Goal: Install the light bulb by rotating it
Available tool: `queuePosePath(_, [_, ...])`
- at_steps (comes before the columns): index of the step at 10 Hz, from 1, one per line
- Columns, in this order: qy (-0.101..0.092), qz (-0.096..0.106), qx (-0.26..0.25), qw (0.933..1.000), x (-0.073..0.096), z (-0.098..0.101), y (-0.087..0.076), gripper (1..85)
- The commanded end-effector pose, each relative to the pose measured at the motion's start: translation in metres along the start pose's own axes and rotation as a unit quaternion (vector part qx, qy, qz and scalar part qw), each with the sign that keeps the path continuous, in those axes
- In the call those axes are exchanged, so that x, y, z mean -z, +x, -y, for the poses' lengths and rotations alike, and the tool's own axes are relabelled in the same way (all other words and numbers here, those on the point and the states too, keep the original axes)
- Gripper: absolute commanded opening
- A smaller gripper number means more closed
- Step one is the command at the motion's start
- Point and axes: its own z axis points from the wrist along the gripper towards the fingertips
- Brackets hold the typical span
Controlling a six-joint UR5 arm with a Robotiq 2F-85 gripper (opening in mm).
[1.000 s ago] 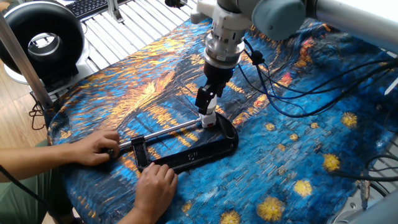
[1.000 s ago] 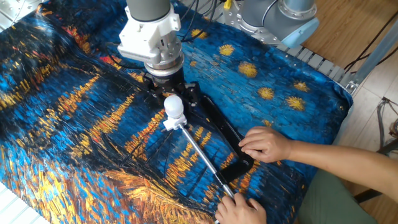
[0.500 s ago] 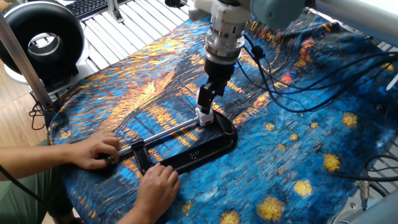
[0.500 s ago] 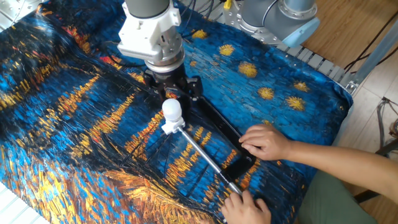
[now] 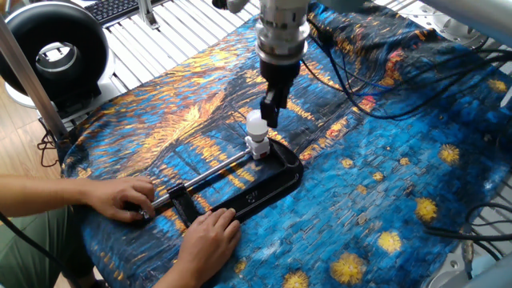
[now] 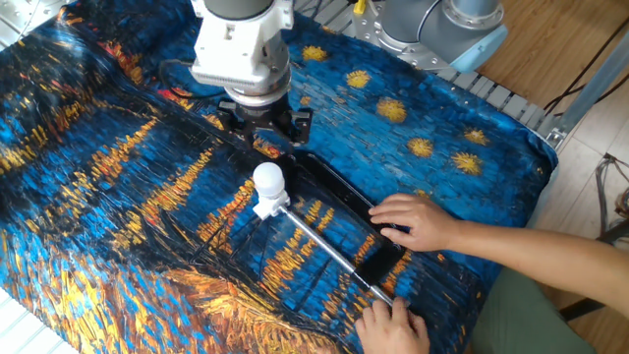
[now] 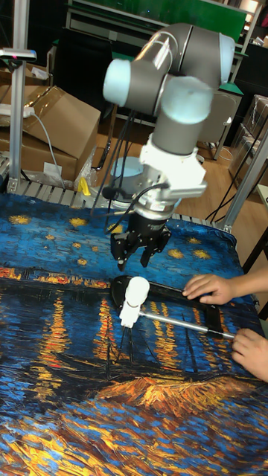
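— So, where's your tool (image 7: pixel 137 258)?
— Above the light bulb (image 5: pixel 256 126), fingers parted, holding nothing. The bulb stands upright in its socket at the clamp's (image 5: pixel 254 190) end.
— Next?
— You'd likely descend, regrip, and twist again.

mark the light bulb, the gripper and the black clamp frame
light bulb (image 6: pixel 267 178), the other fixed view, frosted dome.
gripper (image 7: pixel 135 258), tall fixed view, gap between fingertips.
black clamp frame (image 5: pixel 268 185), one fixed view, flat bar.
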Motion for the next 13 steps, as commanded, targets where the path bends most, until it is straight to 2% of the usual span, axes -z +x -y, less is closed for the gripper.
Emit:
queuePosePath(1, [0.043, 0.016, -0.059, 0.9972, 0.034, 0.02, -0.02, 40.3])
queuePosePath(2, [0.05, 0.009, -0.104, 0.9933, 0.046, 0.027, -0.022, 27.0])
queuePosePath(3, [0.045, 0.012, -0.138, 0.9893, 0.05, 0.029, -0.021, 17.3])
queuePosePath(4, [0.03, 0.025, -0.182, 0.9826, 0.05, 0.025, -0.026, 11.0])
queuePosePath(5, [0.033, 0.031, -0.212, 0.9763, 0.049, 0.03, -0.025, 1.0])
queuePosePath(8, [0.052, 0.032, -0.221, 0.9734, 0.041, 0.052, -0.009, 1.0])
queuePosePath(9, [0.053, 0.035, -0.217, 0.974, 0.035, 0.059, -0.005, 1.0])
queuePosePath(10, [0.04, 0.045, -0.219, 0.9738, 0.03, 0.057, -0.008, 1.0])
queuePosePath(13, [0.048, 0.029, -0.214, 0.9752, 0.026, 0.06, -0.003, 1.0])
